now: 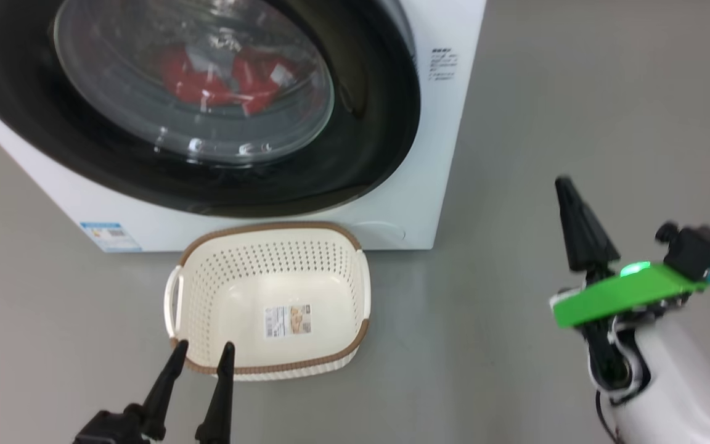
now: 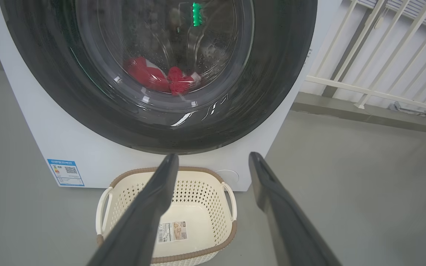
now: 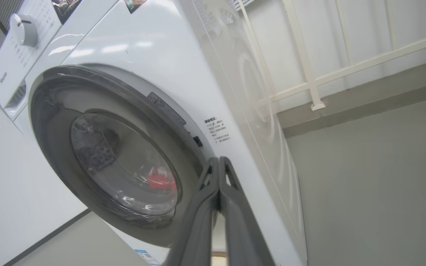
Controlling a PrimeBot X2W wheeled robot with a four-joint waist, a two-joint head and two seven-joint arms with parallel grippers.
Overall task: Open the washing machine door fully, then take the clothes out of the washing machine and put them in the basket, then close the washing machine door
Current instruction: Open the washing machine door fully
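Observation:
The white washing machine (image 1: 420,185) stands ahead with its black-rimmed round door (image 1: 367,142) closed against the front. Red clothes (image 1: 219,80) lie in the drum behind the glass window, also visible as red clothes (image 2: 157,77) in the left wrist view and red clothes (image 3: 161,181) in the right wrist view. The cream basket (image 1: 355,290) sits on the floor against the machine's base, with nothing but a label inside. My left gripper (image 1: 204,350) is open over the basket's near rim. My right gripper (image 1: 563,182) is shut and holds nothing, off to the right of the machine.
Grey floor (image 1: 515,345) spreads to the right of the machine. A white railing (image 2: 375,92) and a raised sill run behind on the right. A blue sticker (image 1: 110,235) marks the machine's lower left front; the control knob (image 3: 23,29) sits at its top.

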